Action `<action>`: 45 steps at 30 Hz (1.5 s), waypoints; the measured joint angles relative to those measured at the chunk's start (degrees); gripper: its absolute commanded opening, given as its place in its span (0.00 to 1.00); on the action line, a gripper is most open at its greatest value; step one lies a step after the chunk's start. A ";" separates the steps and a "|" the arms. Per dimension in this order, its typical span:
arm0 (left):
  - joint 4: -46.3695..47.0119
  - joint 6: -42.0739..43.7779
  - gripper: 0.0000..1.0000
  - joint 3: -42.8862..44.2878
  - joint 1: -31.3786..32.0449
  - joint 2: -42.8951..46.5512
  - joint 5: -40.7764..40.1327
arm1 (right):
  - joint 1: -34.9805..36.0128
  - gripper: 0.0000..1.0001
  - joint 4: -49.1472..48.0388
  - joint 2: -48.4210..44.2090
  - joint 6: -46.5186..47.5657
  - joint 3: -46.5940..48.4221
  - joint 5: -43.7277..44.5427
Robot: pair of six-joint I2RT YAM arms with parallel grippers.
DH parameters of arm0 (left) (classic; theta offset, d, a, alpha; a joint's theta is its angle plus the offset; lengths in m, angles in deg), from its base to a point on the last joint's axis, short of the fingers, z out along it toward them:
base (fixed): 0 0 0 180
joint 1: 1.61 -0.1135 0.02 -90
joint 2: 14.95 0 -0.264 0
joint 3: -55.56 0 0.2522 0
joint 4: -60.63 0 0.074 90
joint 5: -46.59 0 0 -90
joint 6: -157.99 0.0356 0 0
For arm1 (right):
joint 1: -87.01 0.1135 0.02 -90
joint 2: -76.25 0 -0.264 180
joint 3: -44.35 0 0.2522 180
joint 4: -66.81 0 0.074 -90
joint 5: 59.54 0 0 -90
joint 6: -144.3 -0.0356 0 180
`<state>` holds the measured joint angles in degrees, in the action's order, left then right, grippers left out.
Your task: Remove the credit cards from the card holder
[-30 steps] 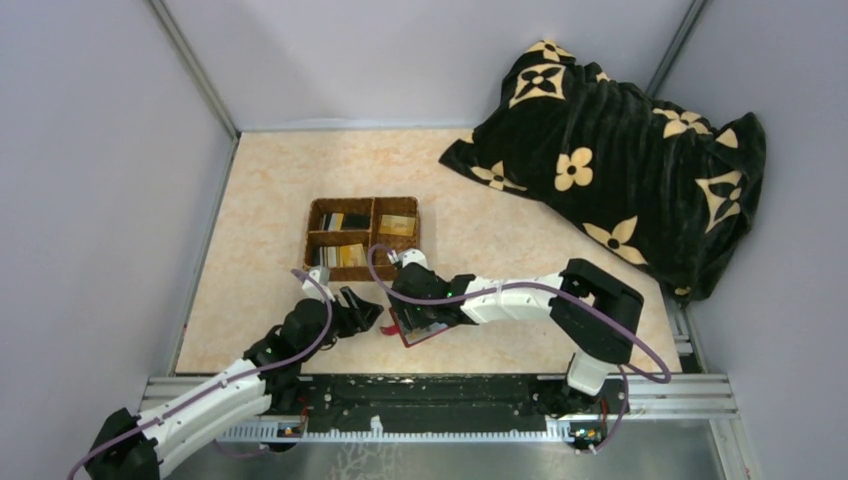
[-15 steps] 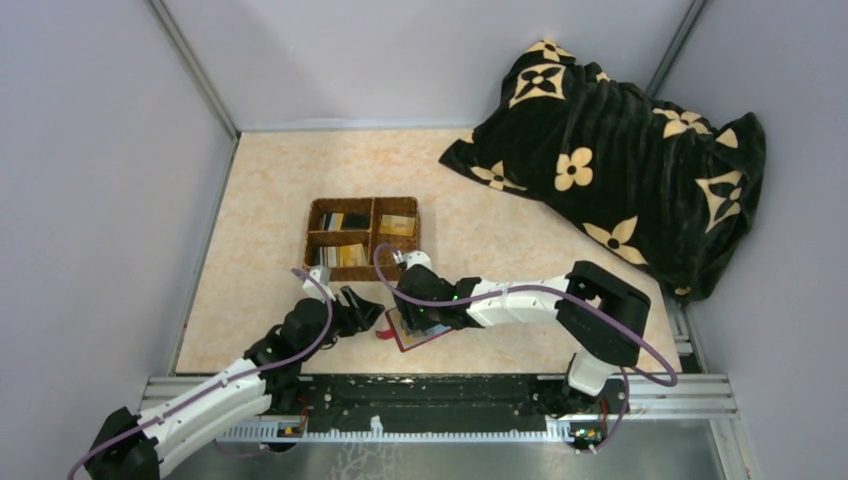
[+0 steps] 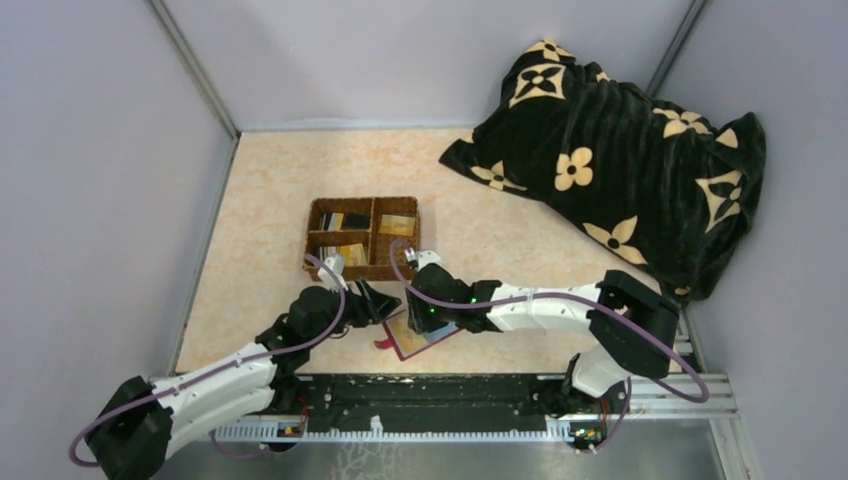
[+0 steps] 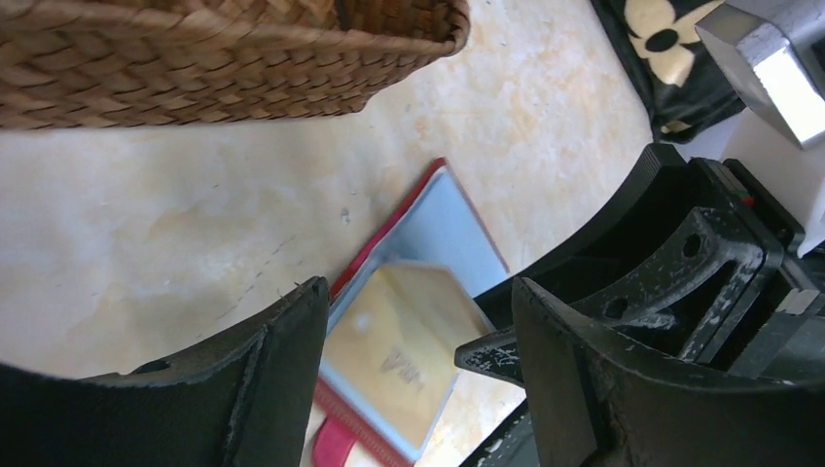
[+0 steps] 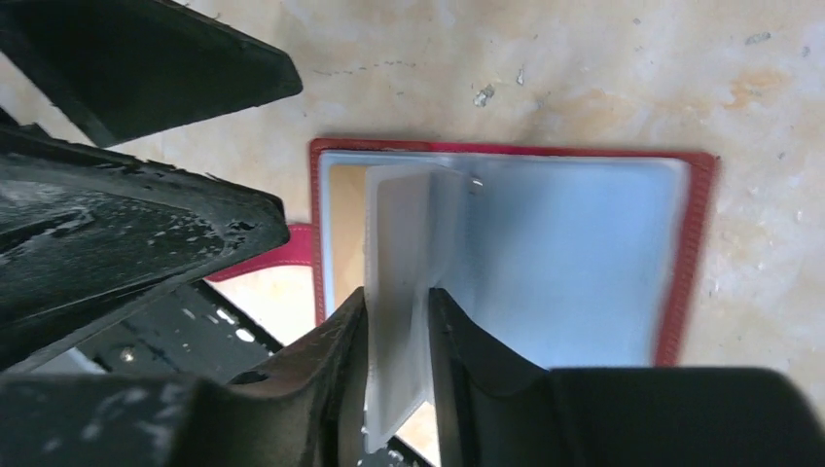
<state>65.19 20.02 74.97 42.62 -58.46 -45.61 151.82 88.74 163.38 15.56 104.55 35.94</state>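
1. Top view.
   - Table (image 3: 260, 200): pale marbled top.
   - Card holder (image 3: 412, 338): red, lying open and flat near the front edge, just in front of the basket (image 3: 362, 272).
   - Basket: brown wicker, divided into compartments. Loose cards (image 3: 345, 221) lie in its back-left, back-right and front-left sections.
   - Left claw (image 3: 378, 300): low, at the holder's left side.
   - Right claw (image 3: 428, 318): over the holder, reaching in from the right.
   - Blanket (image 3: 610, 150): black with cream flowers, heaped at the far right, well apart from the rest.

2. Left wrist view.
   - Left claw: jaws wide, nothing between them, above the open holder.
   - Orange-yellow card (image 4: 404, 350): seen between the fingers, seated inside a clear bluish pocket of the holder.
   - Snap tab (image 4: 336, 443): red, at the holder's lower edge.
   - Right claw: black, close by on the right.
   - Basket wall: across the top of the view.

3. Right wrist view.
   - Right claw: jaws narrow, one finger on each side of a raised clear pocket leaf (image 5: 399, 253). Whether they press it cannot be told.
   - Card holder: spread open beneath, with a red border all round. A yellow-tan strip of card shows on its left page.
   - Left claw: fingers at upper left, beside the holder's left edge.
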 measured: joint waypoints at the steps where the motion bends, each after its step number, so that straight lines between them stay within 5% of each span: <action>1: 1.51 0.00 0.74 0.17 0.00 -1.07 0.70 | -0.15 0.21 -0.07 -0.79 -0.09 -0.31 -0.17; 6: 5.86 -0.07 0.73 0.90 0.02 -5.38 3.34 | -1.27 0.00 -0.83 -3.08 -1.01 -1.95 -0.90; 30: 9.57 -1.55 0.72 1.86 0.04 -3.41 6.14 | -6.23 0.00 -11.30 -11.08 -12.33 -17.33 1.90; 33: 9.77 -1.95 0.72 1.86 0.04 -4.20 6.25 | -6.23 0.27 -11.58 -12.48 -13.97 -18.40 3.10; 35: 9.81 -2.19 0.72 1.86 0.04 -5.01 6.27 | -6.23 0.34 -10.80 -12.63 -14.40 -18.43 4.33; 40: 10.49 -3.06 0.72 1.86 0.07 -6.93 6.40 | -6.23 0.33 -6.82 -14.45 -14.16 -18.43 7.85; 45: 12.39 -3.72 0.72 1.86 0.50 -9.29 6.86 | -6.23 0.18 -3.61 -17.07 -11.93 -17.75 11.23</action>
<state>77.59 16.31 76.83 43.12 -67.75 -38.74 145.59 85.13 146.31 3.62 86.80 47.17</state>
